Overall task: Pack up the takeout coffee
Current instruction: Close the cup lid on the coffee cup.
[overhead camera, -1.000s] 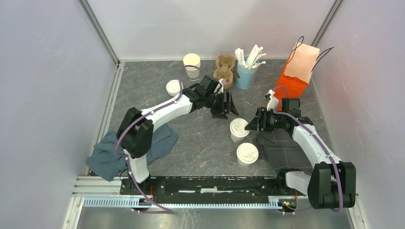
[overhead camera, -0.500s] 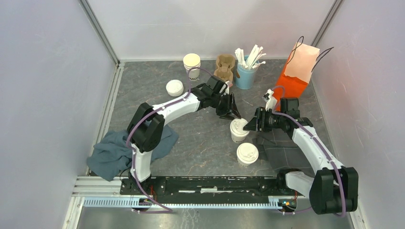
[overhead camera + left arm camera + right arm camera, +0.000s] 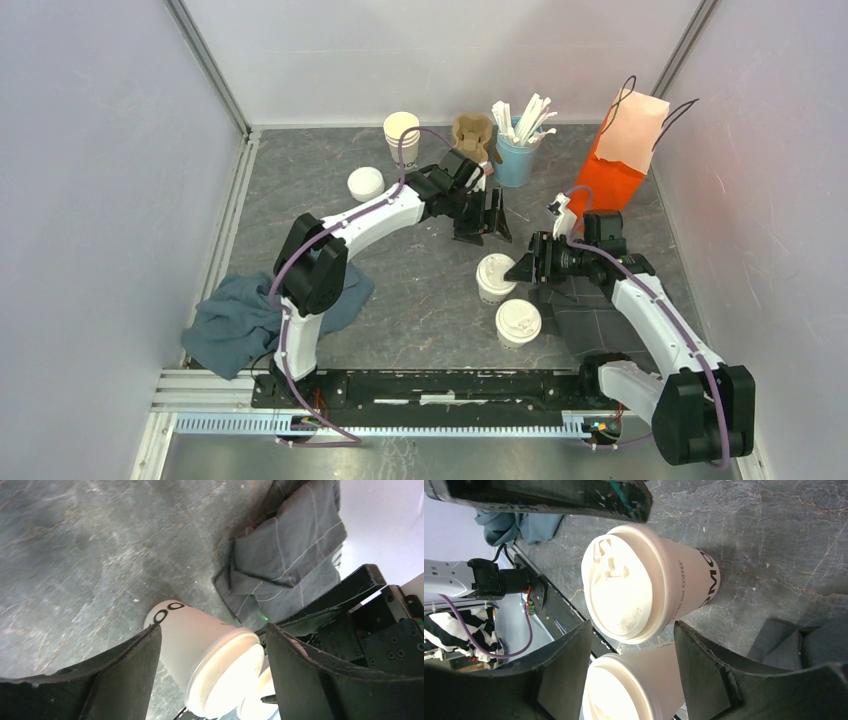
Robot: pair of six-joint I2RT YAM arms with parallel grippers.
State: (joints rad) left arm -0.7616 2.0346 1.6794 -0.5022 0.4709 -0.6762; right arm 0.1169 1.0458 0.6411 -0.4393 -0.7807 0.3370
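Note:
Two cream-white lidded coffee cups stand mid-table: the farther cup (image 3: 496, 273) and the nearer cup (image 3: 518, 322). My left gripper (image 3: 482, 230) is open and empty, hovering just behind the farther cup. In the left wrist view the farther cup (image 3: 210, 660) shows between and beyond the open gripper (image 3: 212, 630). My right gripper (image 3: 524, 268) is open and empty, close to the right side of the farther cup. In the right wrist view the farther cup (image 3: 644, 590) and nearer cup (image 3: 634, 690) lie ahead of the gripper (image 3: 631, 626); neither is held.
At the back stand a stack of lidless cups (image 3: 402, 135), a loose lid stack (image 3: 365, 183), a brown cup carrier (image 3: 472, 135), a blue cup of stirrers (image 3: 517, 150) and an orange bag (image 3: 625, 150). A blue cloth (image 3: 250, 315) lies left, a dark cloth (image 3: 590, 310) right.
My left gripper shifted slightly right behind the farther cup. My right gripper shifted slightly beside that cup. The farther cup shifted slightly left and toward the front; the nearer cup stayed put.

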